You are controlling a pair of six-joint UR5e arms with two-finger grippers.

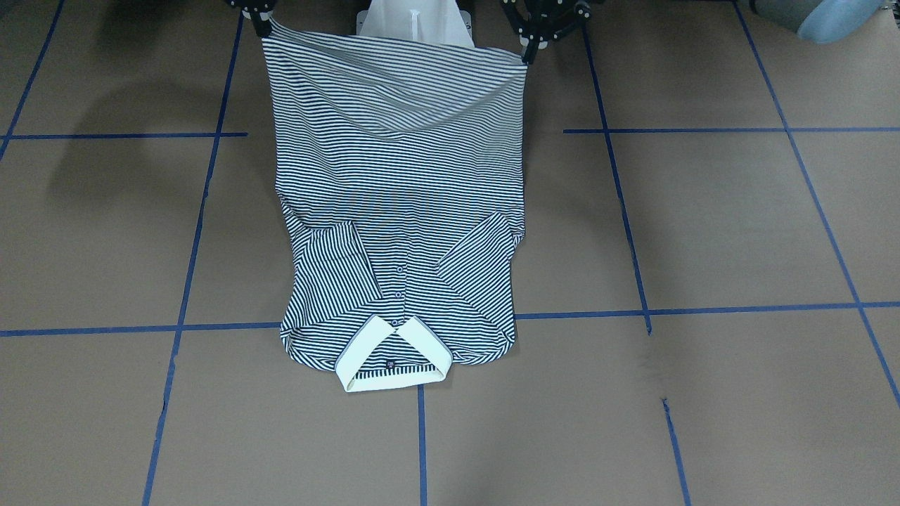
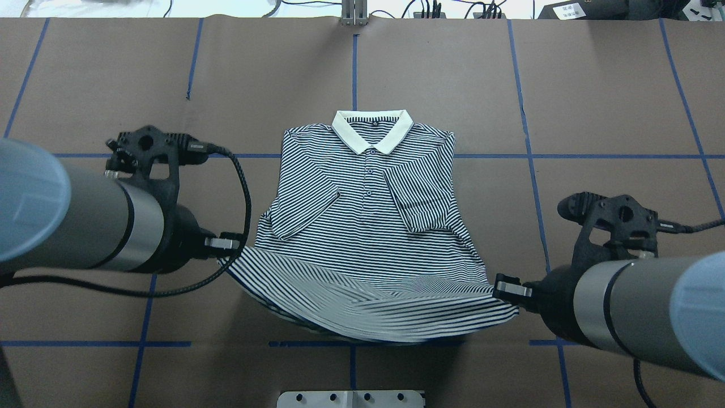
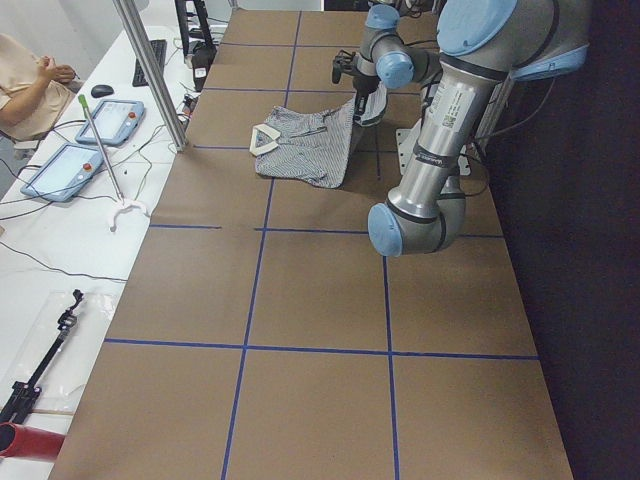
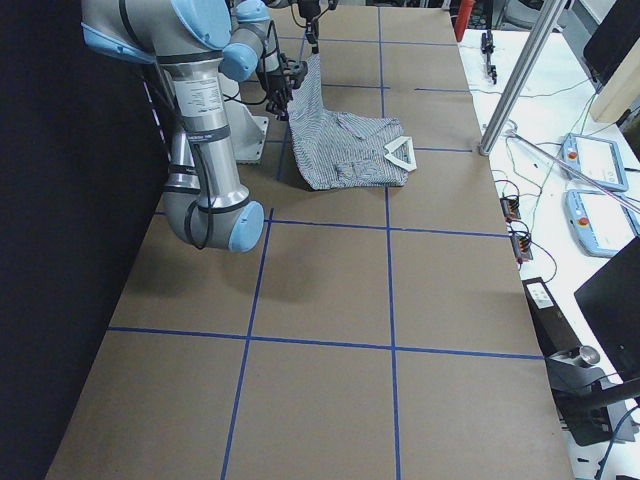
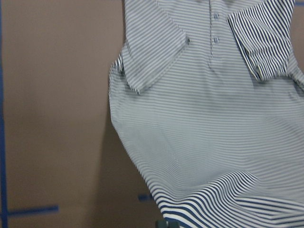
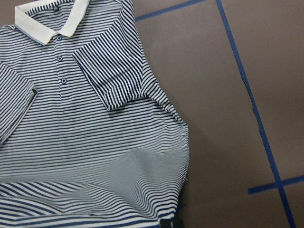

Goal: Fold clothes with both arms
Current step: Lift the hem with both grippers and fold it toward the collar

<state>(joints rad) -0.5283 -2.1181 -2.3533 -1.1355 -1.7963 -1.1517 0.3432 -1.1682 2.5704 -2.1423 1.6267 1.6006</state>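
Navy-and-white striped polo shirt [image 2: 368, 226] at the middle of the table [image 2: 595, 85], collar [image 2: 372, 129] toward the far edge, sleeves folded in; my left gripper [image 2: 227, 253] and right gripper [image 2: 510, 292] each pinch a lifted hem corner, and the bottom fold, I judge, needs both carried evenly to the collar.

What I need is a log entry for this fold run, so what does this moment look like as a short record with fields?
garment: striped polo shirt, front up, buttoned
collar: flat on the table, at the end away from the robot
sleeves: both folded in over the chest
hem: raised off the table, sagging between its two held corners
left gripper: shut on one hem corner
right gripper: shut on the other hem corner
table: brown, with a blue tape grid
fold stage: hem not yet brought to the collar
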